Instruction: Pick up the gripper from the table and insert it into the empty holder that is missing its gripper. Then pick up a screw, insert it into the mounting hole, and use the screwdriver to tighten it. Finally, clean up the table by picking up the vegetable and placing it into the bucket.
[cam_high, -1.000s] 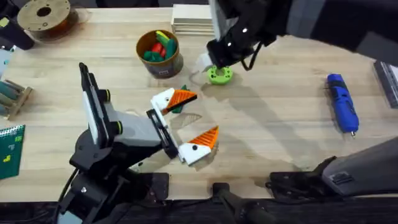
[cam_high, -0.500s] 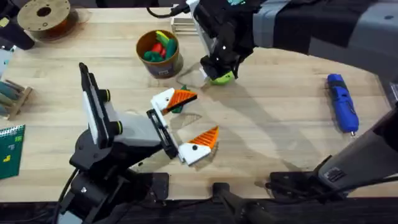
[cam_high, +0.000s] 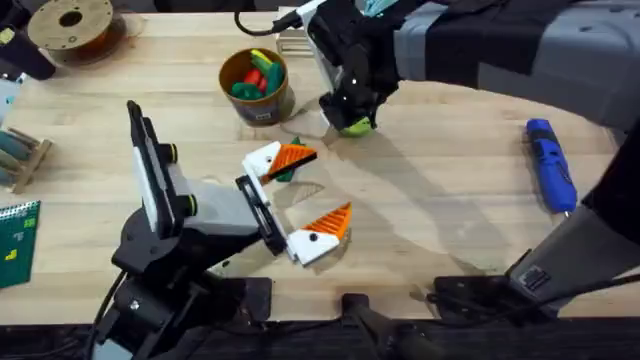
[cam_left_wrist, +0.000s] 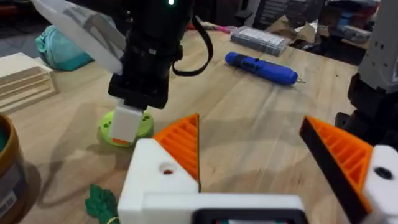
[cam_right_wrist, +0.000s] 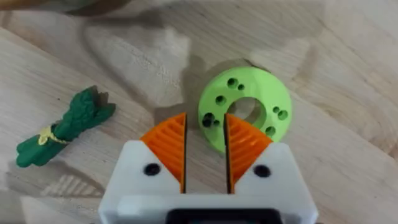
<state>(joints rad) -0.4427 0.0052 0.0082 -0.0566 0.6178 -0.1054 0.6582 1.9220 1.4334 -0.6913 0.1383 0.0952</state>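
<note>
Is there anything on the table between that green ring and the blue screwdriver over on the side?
No. In the overhead view the wood between the green ring and the blue screwdriver is bare; the right arm only passes above it.

Landmark: round green plastic holder disc (cam_high: 352, 124); right gripper (cam_high: 340, 104) sits directly over it, blocking approach from above; brown bucket of toy vegetables (cam_high: 256, 86) stands near its left; small green leafy toy vegetable (cam_high: 285, 170) lies nearby toward the left gripper (cam_high: 305, 195); bare wooden tabletop (cam_high: 450, 190) runs open to the blue electric screwdriver (cam_high: 551, 166).
</note>
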